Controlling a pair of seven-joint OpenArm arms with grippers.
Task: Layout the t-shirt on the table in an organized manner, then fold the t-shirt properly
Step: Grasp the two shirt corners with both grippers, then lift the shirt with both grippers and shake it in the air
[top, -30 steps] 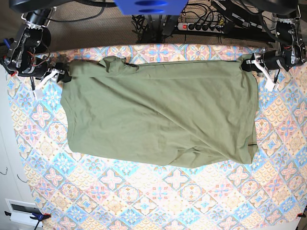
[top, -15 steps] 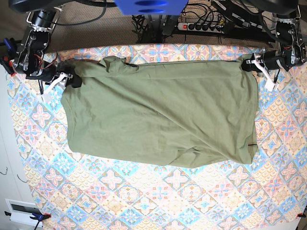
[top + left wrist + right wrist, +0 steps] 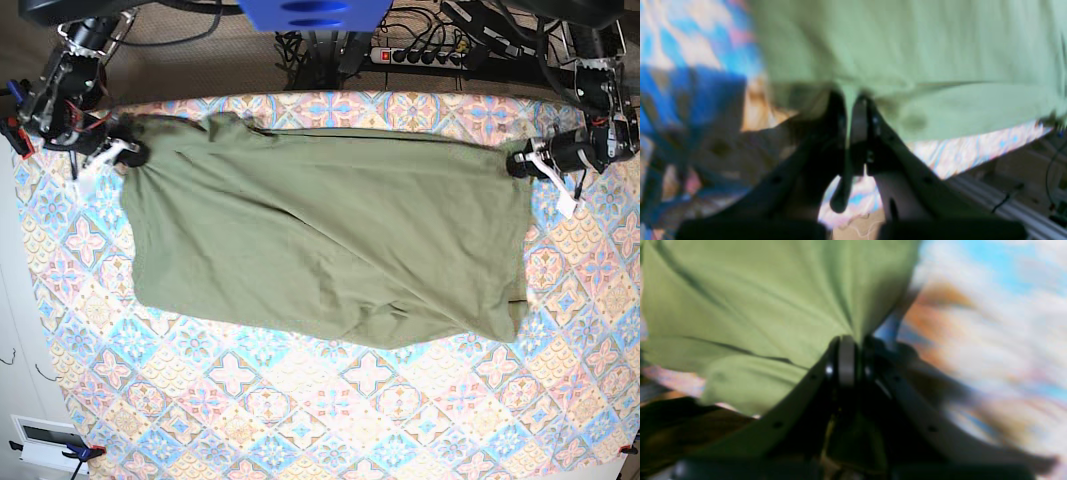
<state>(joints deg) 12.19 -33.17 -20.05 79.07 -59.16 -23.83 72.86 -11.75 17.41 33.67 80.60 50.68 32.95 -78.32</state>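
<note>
On the table (image 3: 330, 420) your t-shirt (image 3: 330, 250) lies spread with its long axis running arm to arm, stretched between the right gripper (image 3: 133, 155) and left gripper (image 3: 520, 163), each clamped tight on a far corner, equally near.

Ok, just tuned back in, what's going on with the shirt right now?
Both arms have hold of the plain olive-green cotton t-shirt, one at each far corner. The right hand is shut on the corner at the base view's left, and the left hand is pinching the corner at that view's right. The far edge is stretched between them, while the rest lies wrinkled on the tile-patterned pink, blue and cream table. No fold has been made yet.
</note>
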